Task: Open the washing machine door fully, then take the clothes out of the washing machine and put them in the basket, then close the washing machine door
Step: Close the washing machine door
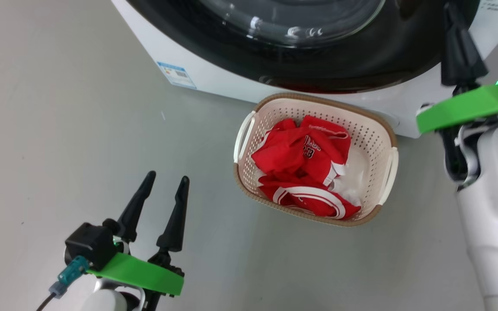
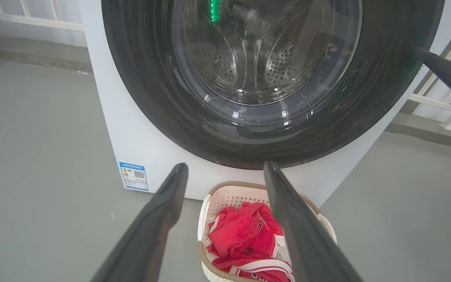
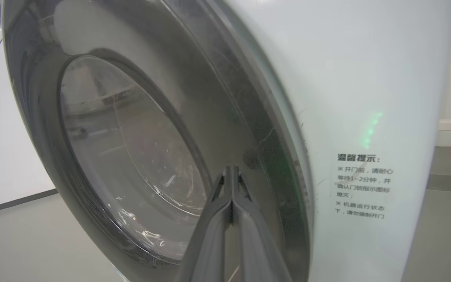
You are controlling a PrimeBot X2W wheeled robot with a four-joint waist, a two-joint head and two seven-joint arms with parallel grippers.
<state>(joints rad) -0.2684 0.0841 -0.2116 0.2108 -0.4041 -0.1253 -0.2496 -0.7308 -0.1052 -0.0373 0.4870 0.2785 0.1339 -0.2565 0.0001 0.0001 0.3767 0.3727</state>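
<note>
The washing machine door (image 1: 327, 60), with its black rim and glass window, lies flush against the white washing machine (image 1: 214, 73). The steel drum shows through the glass (image 2: 257, 58). My right gripper (image 1: 450, 8) is shut with nothing in it. Its tips (image 3: 231, 169) are at the door rim (image 3: 225, 117) near its right edge. The red clothes (image 1: 301, 164) lie piled in the cream basket (image 1: 374, 134), which stands on the floor just before the machine. My left gripper (image 1: 167, 176) stands open and empty, low and to the left of the basket (image 2: 229, 188).
A blue label (image 1: 176, 74) marks the machine's lower left corner. A text sticker (image 3: 362, 186) sits on its front, right of the door. Grey floor (image 1: 59, 129) stretches to the left of the basket. A white railing (image 2: 29, 19) runs behind the machine.
</note>
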